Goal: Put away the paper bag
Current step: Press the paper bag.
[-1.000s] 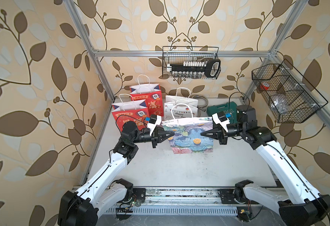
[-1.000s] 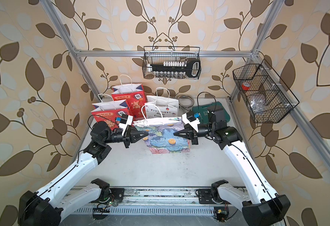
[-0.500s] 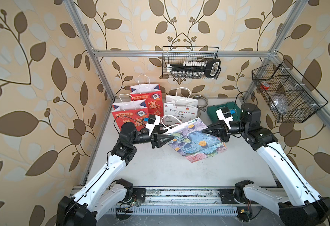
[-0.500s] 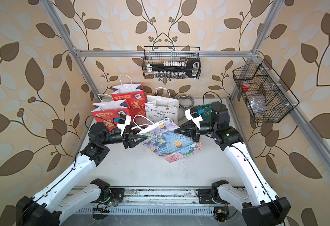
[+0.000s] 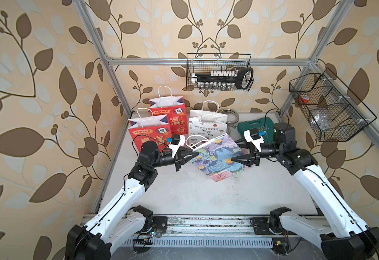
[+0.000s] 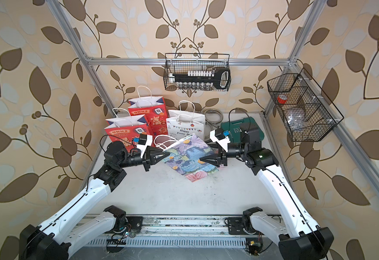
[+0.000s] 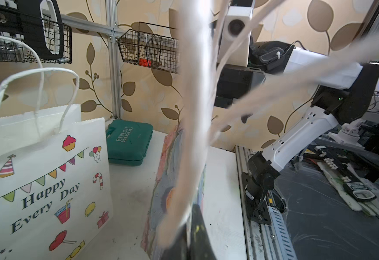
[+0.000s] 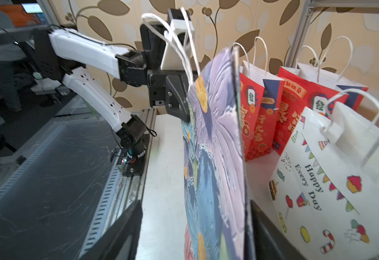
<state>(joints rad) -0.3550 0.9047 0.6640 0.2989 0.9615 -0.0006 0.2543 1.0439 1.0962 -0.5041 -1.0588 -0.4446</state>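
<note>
Left fingers (image 5: 188, 155) were clamped on the flowered paper bag (image 5: 215, 155) at its top corner by the handles, and we had it tilted on edge. Right fingers (image 5: 240, 160) stood wide, straddling the far edge. Red bags (image 5: 145, 132) and a white bag (image 5: 206, 129) crowded just behind it, while open desk (image 5: 184, 193) lay in front.

Place: robot lab cell;
Frame: aluminium frame (image 5: 161, 60) around the worktop (image 5: 195, 193);
Walls: leaf wallpaper (image 5: 37, 67);
Near edge: two arms (image 5: 125, 195) bolted to a rail (image 5: 206, 221)
</note>
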